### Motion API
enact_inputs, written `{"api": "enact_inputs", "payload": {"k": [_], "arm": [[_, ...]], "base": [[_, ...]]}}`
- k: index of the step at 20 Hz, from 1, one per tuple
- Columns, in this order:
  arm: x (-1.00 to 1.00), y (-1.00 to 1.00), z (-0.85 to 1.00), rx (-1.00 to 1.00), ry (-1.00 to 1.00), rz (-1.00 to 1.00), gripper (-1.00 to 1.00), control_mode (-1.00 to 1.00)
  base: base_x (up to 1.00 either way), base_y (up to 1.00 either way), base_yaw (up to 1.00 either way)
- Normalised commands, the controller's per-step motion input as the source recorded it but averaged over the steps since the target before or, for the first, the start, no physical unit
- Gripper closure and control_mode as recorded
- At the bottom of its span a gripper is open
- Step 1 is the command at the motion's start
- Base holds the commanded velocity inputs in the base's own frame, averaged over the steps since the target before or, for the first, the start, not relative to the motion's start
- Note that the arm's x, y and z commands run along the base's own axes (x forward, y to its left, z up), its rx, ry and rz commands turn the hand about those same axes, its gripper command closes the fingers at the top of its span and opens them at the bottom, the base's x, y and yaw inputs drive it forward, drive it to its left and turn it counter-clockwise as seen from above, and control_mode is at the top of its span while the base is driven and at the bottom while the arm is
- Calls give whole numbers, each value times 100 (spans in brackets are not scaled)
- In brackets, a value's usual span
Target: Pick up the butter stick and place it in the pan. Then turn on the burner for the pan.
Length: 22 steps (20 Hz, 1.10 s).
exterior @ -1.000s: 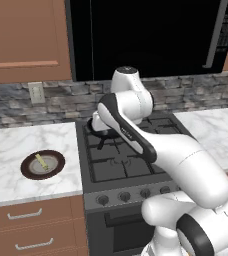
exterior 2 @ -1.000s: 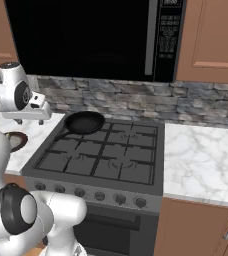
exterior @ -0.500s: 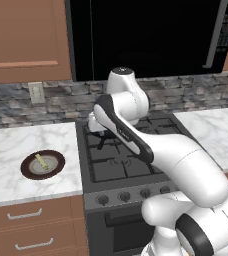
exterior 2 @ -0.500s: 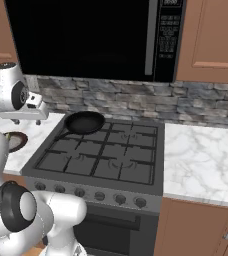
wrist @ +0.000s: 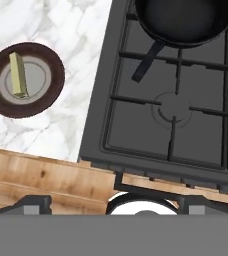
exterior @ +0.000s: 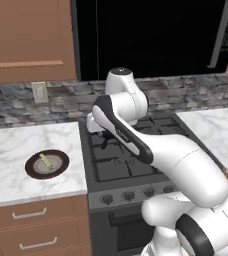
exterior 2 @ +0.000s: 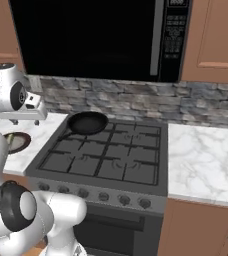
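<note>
Butter stick (wrist: pixel 19 76) lies on the brown-rimmed plate (wrist: pixel 1 98) on the marble surface (wrist: pixel 71 30), well apart from the pan (wrist: pixel 183 20). We centre our open gripper (wrist: pixel 113 201) over it (jaws across its narrow width) before descending.

Butter stick (wrist: pixel 19 75): small, pale yellow, lying flat on brown-rimmed plate (wrist: pixel 1 98), on counter left of stove. Pan (wrist: pixel 186 21): black, round, empty, on rear-left burner (exterior 2: pixel 87 131), handle toward front.
</note>
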Motion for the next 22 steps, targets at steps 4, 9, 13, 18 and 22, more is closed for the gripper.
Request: {"api": "enact_inputs", "payload": {"k": [4, 9, 13, 18, 22], "arm": [[0, 0, 0, 0, 0, 0, -100, 100], [0, 0, 0, 0, 0, 0, -100, 100], [0, 0, 0, 0, 0, 0, -100, 100], [0, 0, 0, 0, 0, 0, -100, 100], [0, 0, 0, 0, 0, 0, -100, 100]], "base": [[0, 75, 0], [-2, 63, 0], [0, 44, 0], [11, 53, 0], [14, 47, 0]]}}
